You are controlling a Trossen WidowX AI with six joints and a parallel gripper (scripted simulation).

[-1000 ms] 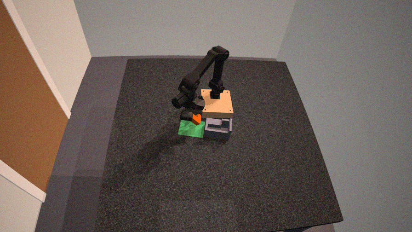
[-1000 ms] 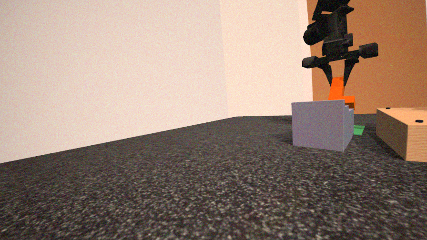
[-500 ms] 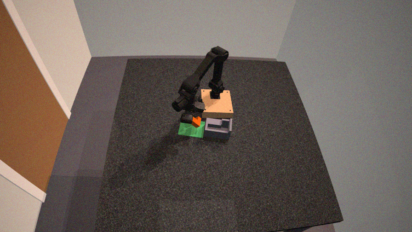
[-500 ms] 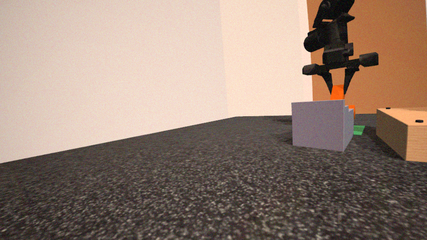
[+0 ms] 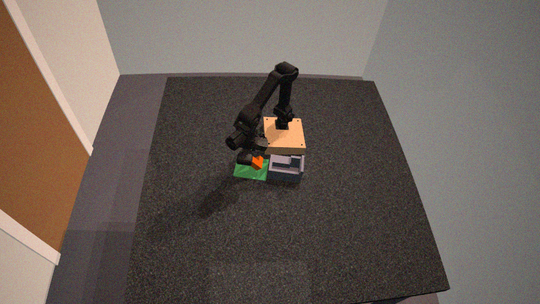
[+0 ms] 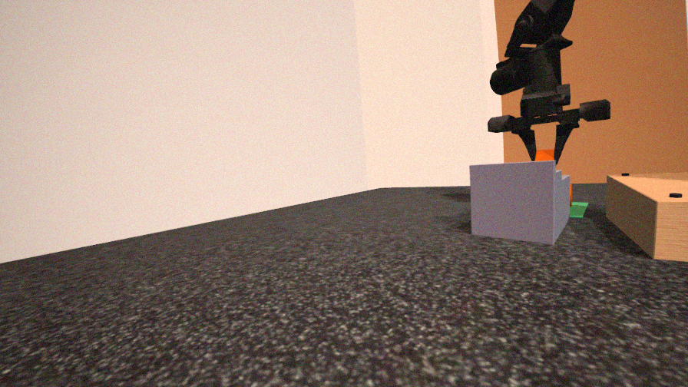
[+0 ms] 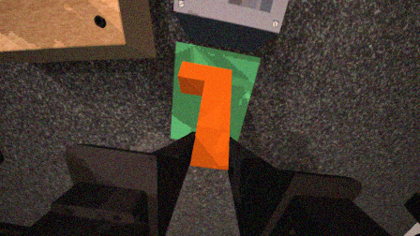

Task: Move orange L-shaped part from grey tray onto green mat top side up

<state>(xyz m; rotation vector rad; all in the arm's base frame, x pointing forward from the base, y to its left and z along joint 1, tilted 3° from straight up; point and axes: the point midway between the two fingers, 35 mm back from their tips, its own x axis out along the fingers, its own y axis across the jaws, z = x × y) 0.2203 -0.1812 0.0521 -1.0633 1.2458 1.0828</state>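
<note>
The orange L-shaped part [image 5: 257, 163] [image 6: 544, 155] [image 7: 217, 108] is held over the green mat [image 5: 247, 174] [image 6: 578, 210] [image 7: 247, 77]. My gripper [image 6: 545, 158] [image 7: 210, 138] is shut on the straight end of the part. The L-shaped end points away from the fingers, toward the tray side, and hangs lower than the pinched end. Whether it touches the mat is hidden behind the tray in the exterior view. The grey tray [image 5: 285, 175] [image 6: 514, 204] [image 7: 230, 19] stands beside the mat, and its pocket is empty. In the top view the arm hides the fingertips.
The wooden base block [image 5: 285, 137] [image 6: 630, 216] [image 7: 61, 25] carries the arm and stands close behind the tray and mat. The tray walls rise above the mat on its right side in the top view. The dark table top [image 5: 282, 234] surrounds them.
</note>
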